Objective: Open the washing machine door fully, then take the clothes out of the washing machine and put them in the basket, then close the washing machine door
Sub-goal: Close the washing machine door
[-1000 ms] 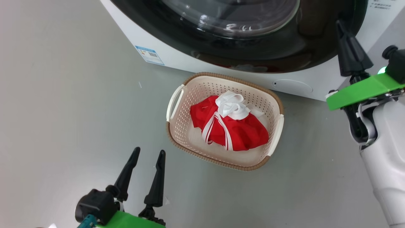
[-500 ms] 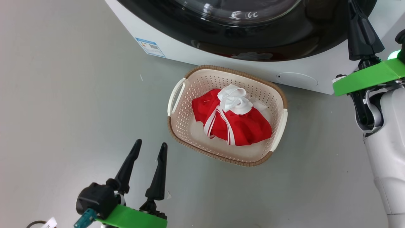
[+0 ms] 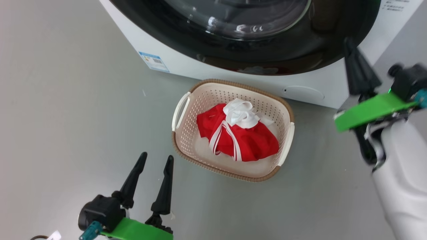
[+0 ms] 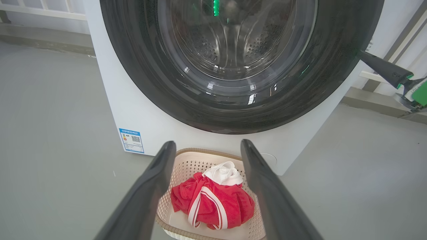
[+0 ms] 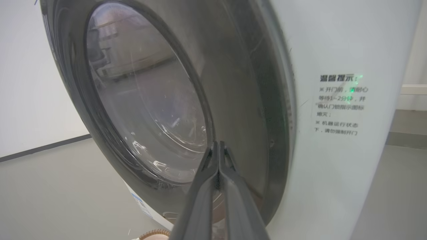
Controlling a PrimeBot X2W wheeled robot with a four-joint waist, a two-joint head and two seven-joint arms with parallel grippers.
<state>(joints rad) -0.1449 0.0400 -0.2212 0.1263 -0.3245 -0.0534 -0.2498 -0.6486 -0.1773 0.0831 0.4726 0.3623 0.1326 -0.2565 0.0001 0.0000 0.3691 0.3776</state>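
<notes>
Head view: small cream perforated plastic basket (image 3: 203,103) w/ brown woven rim sits on grey floor (image 3: 66,100), just in front of big white front-load washing machine (image 3: 186,63). Its long axis runs handle-to-handle, approx parallel to washer front. Bright red clothes (image 3: 250,145) w/ white trim lie bunched inside. Glossy black round door (image 3: 300,50) looks shut. Left pincer (image 3: 157,156): fingers apart, empty, aimed toward basket. Right pincer (image 3: 349,41): fingers together, tip by door's right edge; contact unclear.
</notes>
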